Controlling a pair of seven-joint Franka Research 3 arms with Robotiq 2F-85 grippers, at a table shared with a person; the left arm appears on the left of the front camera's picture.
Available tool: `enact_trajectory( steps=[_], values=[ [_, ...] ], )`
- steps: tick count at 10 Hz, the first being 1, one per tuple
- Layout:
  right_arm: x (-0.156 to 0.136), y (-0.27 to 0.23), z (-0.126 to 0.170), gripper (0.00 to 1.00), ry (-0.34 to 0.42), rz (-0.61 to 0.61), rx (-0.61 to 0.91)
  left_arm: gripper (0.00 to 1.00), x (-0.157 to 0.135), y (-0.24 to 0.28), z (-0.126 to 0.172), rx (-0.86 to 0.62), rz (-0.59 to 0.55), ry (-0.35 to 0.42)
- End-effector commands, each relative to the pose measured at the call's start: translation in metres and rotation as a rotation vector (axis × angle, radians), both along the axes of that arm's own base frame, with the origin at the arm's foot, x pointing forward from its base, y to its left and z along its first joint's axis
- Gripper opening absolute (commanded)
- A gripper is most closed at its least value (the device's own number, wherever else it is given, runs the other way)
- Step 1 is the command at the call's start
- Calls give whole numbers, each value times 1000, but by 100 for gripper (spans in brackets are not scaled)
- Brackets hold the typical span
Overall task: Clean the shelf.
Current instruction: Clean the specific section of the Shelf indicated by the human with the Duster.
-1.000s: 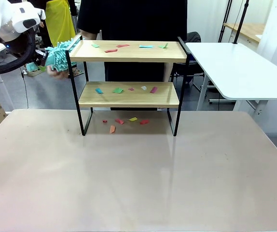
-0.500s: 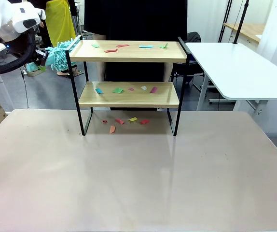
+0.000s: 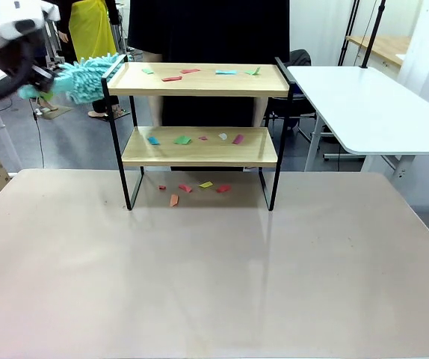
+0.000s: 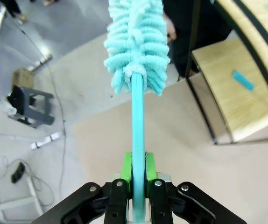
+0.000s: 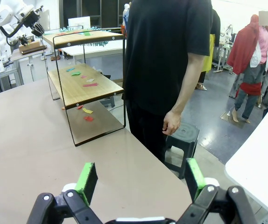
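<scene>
Front view: shelf [image 3: 199, 88] runs left-right, broadside to the robot; two pale wooden boards, thin black frame. Left gripper [image 4: 138, 164] clamps fluffy teal duster [image 4: 136, 42]; right gripper [image 5: 140, 179] gapes empty.

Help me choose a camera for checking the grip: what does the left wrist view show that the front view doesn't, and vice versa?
Left wrist view: the left gripper, green pads shut on the handle of the duster, seen close. Front view: the whole shelf, paper scraps on its top board, more scraps on the table beneath. Both: the duster's fluffy teal head by the shelf's left end, and a blue scrap on the lower board.
</scene>
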State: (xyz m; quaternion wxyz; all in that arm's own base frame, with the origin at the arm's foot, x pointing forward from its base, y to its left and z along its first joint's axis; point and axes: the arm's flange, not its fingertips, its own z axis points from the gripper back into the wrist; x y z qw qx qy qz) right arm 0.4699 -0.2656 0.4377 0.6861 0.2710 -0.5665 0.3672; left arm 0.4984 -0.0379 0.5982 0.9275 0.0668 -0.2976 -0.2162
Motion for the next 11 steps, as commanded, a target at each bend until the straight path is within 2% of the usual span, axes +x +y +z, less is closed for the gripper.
enact_trajectory(
  steps=[1,3,5,7,8,10,11],
  values=[
    [0,1,3,100,-6,1,0,13,-14,43,37,142,-75,47],
    [0,1,3,100,-6,1,0,13,-31,66,51,238,-252,127],
    [0,1,3,100,-6,1,0,13,-58,80,56,441,-408,229],
    [0,1,3,100,-6,1,0,13,-83,92,55,615,-598,362],
    [0,1,3,100,-6,1,0,13,-95,91,50,647,-682,444],
    [0,1,3,100,-6,1,0,13,-130,77,46,694,-947,526],
    [0,1,3,100,-6,1,0,13,-137,67,46,745,-976,544]
  ],
)
